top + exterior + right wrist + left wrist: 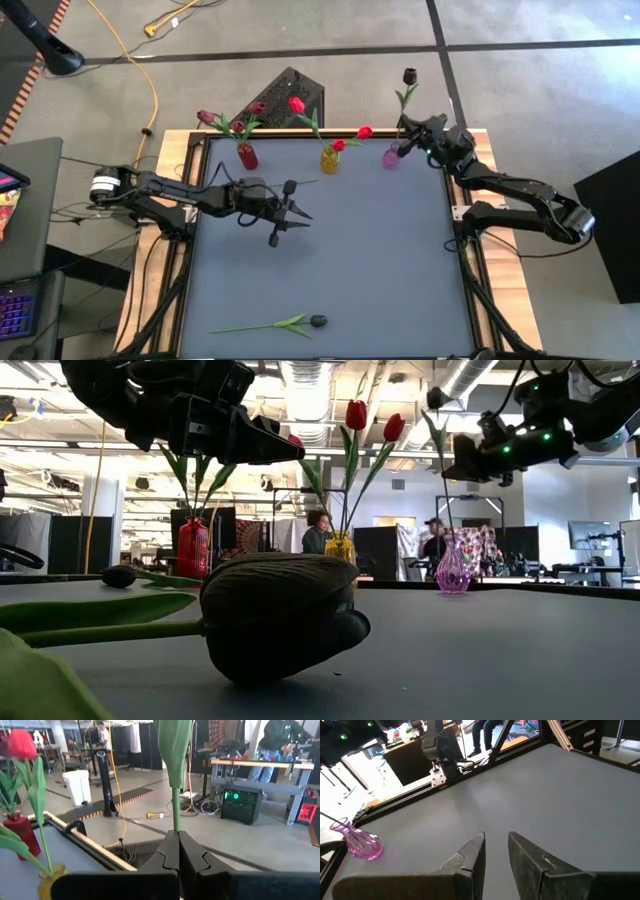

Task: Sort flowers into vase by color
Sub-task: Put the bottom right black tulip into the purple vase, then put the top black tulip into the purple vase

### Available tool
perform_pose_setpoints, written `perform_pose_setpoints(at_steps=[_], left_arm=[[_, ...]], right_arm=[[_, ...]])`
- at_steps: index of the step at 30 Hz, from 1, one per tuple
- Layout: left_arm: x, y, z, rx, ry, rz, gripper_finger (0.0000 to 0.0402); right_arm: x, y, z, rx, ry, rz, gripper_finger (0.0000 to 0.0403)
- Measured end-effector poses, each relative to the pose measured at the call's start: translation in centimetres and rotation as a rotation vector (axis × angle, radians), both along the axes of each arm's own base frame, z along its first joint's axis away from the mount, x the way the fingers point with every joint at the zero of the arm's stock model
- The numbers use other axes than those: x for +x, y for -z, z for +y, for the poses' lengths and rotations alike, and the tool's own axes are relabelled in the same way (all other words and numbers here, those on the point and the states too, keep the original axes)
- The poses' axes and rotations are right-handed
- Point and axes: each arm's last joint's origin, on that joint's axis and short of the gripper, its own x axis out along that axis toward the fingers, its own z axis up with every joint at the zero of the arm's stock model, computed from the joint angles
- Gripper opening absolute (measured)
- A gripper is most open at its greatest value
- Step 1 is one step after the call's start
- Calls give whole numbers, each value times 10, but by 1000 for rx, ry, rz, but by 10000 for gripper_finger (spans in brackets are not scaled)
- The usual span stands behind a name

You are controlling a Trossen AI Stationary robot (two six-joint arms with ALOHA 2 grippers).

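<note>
At the far edge of the table (330, 260), seen from above, stand a red vase (246, 156) with maroon tulips (222, 122), a yellow vase (329, 159) with red tulips (330, 125), and a pink vase (391, 157); the right gripper (407, 140) sits just above the pink vase, clamped on the stem of a black tulip (409, 76), while the left gripper (295, 212) hovers over the table's middle with its fingers apart, a second black tulip (290, 185) lying just beside it and a third black flower (317, 321) near the front edge. From table height, that front flower (280, 615) fills the foreground, the pink vase (452, 572) stands behind, and the right gripper (470, 460) holds its stem above it. The left wrist camera shows its own fingers (472, 855) spread over bare table, the pink vase (362, 840) well apart. The right wrist camera shows its fingers (170, 852) pressed together on a green stem (176, 812).
</note>
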Motion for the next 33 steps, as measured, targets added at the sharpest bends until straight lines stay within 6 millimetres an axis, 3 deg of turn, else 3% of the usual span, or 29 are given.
perform_pose_setpoints(at_steps=[6,19,27,33], left_arm=[[0,0,0,-3,0,1,73],[0,0,0,-9,-1,2,73],[0,0,0,-31,-7,9,73],[0,1,1,-78,-58,22,73]], right_arm=[[0,5,0,45,0,19,31],[1,13,0,178,1,132,114],[9,-4,4,357,-44,321,186],[18,-23,17,409,-123,441,212]])
